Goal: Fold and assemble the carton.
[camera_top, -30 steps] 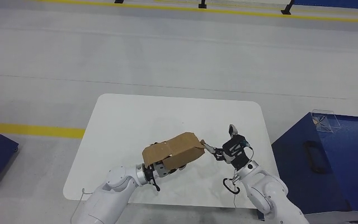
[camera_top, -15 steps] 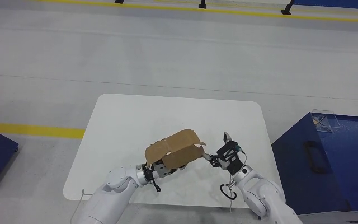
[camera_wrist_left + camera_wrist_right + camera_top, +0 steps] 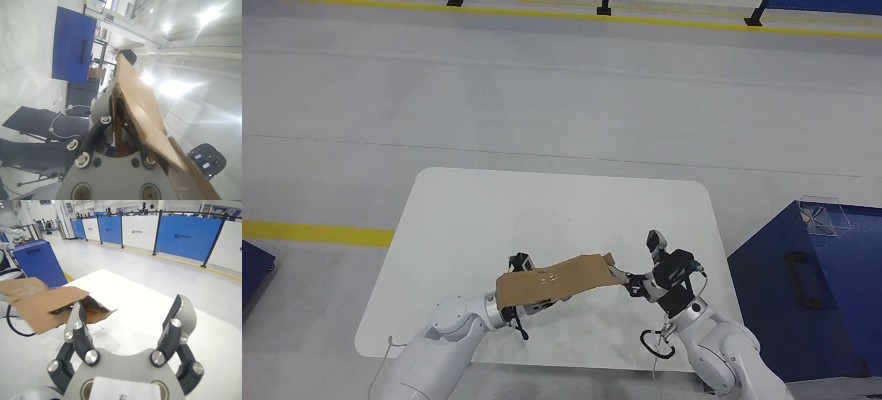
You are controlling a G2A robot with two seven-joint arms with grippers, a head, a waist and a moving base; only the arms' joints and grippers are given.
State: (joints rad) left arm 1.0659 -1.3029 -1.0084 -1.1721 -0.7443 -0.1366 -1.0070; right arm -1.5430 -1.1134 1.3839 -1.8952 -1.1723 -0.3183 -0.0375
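Jaws first: on your left gripper (image 3: pixel 115 121) they're pressed together, pinching a brown panel of the carton (image 3: pixel 138 106) edge-on between the two fingers, and the cardboard runs up and away from the wrist. Over to your right gripper (image 3: pixel 130 311), and there the jaws stand spread wide with nothing held between them. One ribbed finger (image 3: pixel 80 313) sits right at the carton's open end, its tip tucked just under the edge of the upper panel, a loose flap hanging behind it; whether it actually presses on the board, you can't tell. The other finger is out over bare table (image 3: pixel 143 306), well apart from any cardboard. From the top view you see the carton stretched between the two grippers, partly collapsed, more a flat wedge than a box, with the left gripper at its left end and the right gripper at its right end. It sits over the near half of the white table, around the middle, and looks lifted off the surface. Off the table's right side stands a blue cabinet (image 3: pixel 807 290), and a yellow floor line (image 3: pixel 317 234) runs out to the left.
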